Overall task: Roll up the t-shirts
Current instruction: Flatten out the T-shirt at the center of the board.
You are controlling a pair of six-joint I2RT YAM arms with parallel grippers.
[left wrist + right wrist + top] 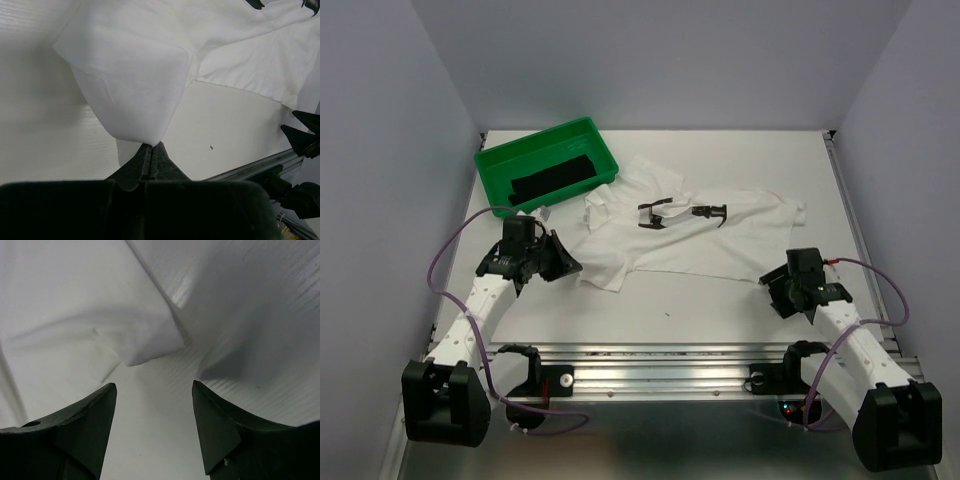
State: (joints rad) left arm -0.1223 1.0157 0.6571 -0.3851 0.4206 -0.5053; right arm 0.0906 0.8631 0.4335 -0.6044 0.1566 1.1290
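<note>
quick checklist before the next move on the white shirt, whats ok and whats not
1. Left gripper shut on a white shirt corner: ok.
2. Right gripper holding the shirt: not ok; jaws open, a shirt corner lies just ahead, not between them.
3. Shirt lying flat: not ok; wrinkled, folded over on the tray side.
4. Black shirt out of the way in the tray: ok.
5. Rolling begun: not ok; the white shirt is not rolled.

We see the white t-shirt [740, 240] as soft, matt, creased cloth; the black t-shirt [555, 178] is likewise matt cloth. The green tray [520, 158] is smooth, slightly glossy plastic. The table [720, 300] is matt with fine ribbing; the front rail [660, 372], brushed bare metal.
</note>
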